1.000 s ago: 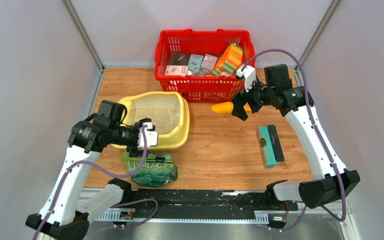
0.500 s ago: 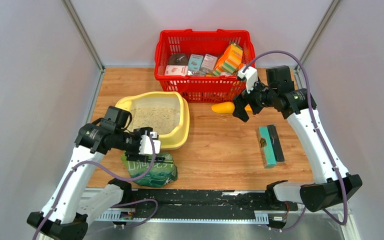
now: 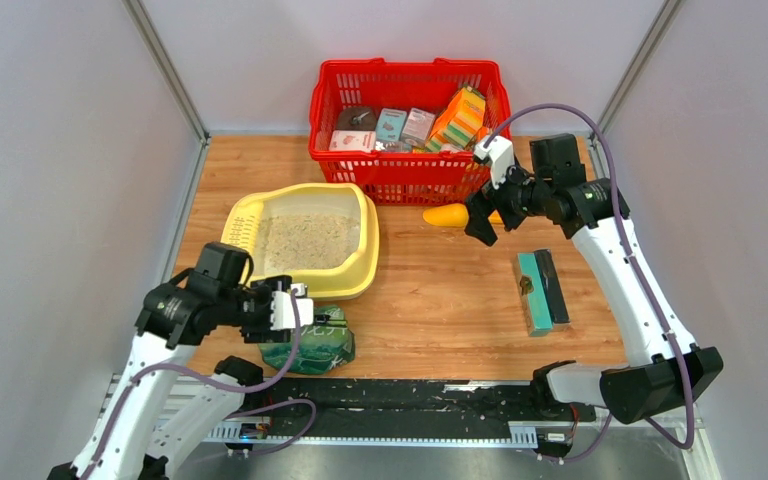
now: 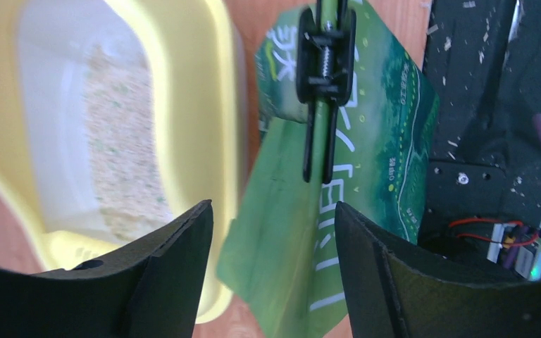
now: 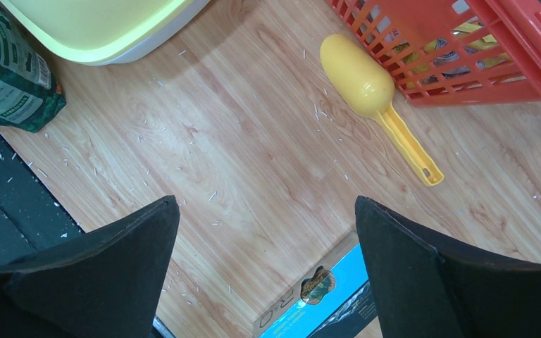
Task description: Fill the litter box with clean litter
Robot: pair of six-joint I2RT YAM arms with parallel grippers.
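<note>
Over the last 1 second the left hand (image 3: 282, 308) drew back from above the litter box (image 3: 364, 275) toward the near edge of the tabletop (image 3: 440, 300). It came to hang over the green bag (image 3: 315, 345), which lay just beside the box's near rim. Its 2 fingers stood apart with nothing between them, and in the left wrist view the bag's folded top, pinched by a black clip (image 4: 322, 63), showed below the gap. With that arm out of the way, the clean litter (image 3: 308, 240) lay in plain sight as a beige layer across the floor of the box. The right hand (image 3: 480, 215) had barely shifted: it hovered, fingers wide apart and empty, near the yellow scoop (image 3: 448, 215) beside the red basket (image 3: 400, 185). I judged that the box already held some litter, and that the left hand was lining up on the clipped bag, perhaps to fetch more.
</note>
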